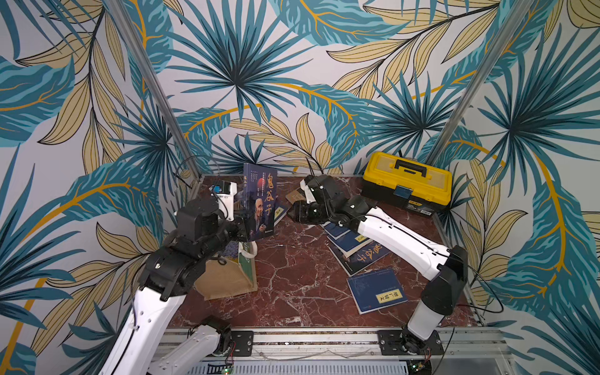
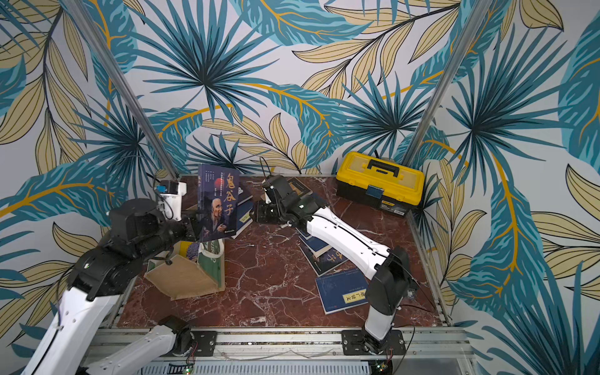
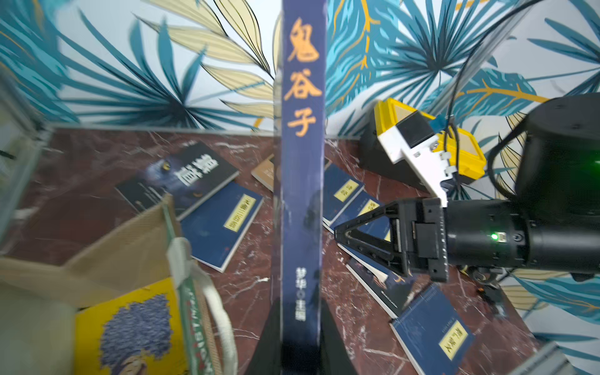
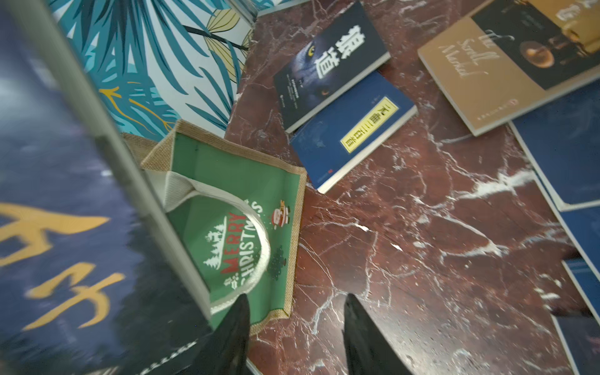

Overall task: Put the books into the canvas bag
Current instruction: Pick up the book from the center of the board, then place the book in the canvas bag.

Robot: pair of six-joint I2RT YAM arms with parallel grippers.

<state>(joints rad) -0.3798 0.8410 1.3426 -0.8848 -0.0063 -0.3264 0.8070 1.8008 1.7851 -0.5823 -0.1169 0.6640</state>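
Front rail (image 1: 308,339): alu, nearest cam, run along tbl's front edge.
Navy bk w/ yellow label (image 1: 376,290): laid flat on marble tbl (image 1: 292,285), front R, apart from other bks.
Canvas bag (image 1: 227,276): stood on tbl at front L, mouth opened upward, green printed side turned twd tbl centre.
Yellow bk (image 3: 130,328): seen lying inside bag.
Bk pile (image 1: 350,243): several navy bks fanned & overlapped mid tbl, partly hidden under R arm (image 1: 399,240).
Held bk (image 1: 259,203): dark blue, orange title, old man on cover; held upright in air, lower edge just above bag's green-side rim, not inside.
L gripper (image 1: 243,227): jaws clamped on lower part of Held bk.
R gripper (image 4: 297,308): jaws apart, nothing btw them, bare marble seen thru gap; hung over tbl near Held bk, tips pointed twd it.
Far bks: wolf-cover bk (image 4: 328,61) & navy labelled bk (image 4: 350,130) laid edge to edge beyond bag; tan-brown bk (image 4: 487,74) laid near them, further R.
Toolbox (image 1: 407,181): yellow-black, lid shut, set at far R corner.
Wall (image 1: 292,65): leaf print, at very back.
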